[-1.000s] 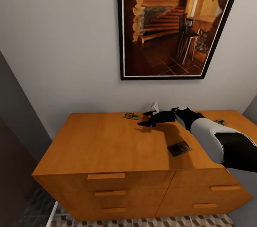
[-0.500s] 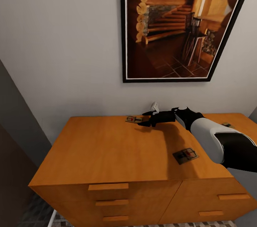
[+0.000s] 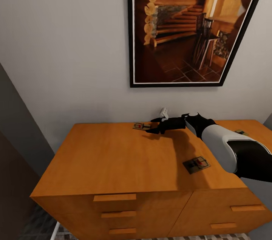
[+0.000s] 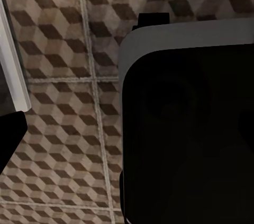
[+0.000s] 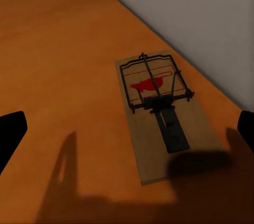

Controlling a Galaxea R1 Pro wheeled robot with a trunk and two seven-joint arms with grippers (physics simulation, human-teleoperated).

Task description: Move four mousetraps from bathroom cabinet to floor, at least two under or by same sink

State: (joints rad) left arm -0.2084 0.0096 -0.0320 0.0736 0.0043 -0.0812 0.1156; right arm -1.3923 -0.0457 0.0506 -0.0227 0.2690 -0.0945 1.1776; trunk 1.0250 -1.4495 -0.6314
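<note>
Right wrist view: right end effector (image 5: 127, 128) spread wide, empty, above a mousetrap (image 5: 161, 113).

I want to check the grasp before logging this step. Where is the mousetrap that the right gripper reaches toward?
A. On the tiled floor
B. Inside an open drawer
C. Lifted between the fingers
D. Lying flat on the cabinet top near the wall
D: the mousetrap lies flat on the cabinet top by the wall, with the right gripper open and not gripping it.

Open cabinet top (image 3: 113, 157) surrounds the rear mousetrap (image 3: 141, 126), with the wall (image 3: 68, 62) just behind it
</note>
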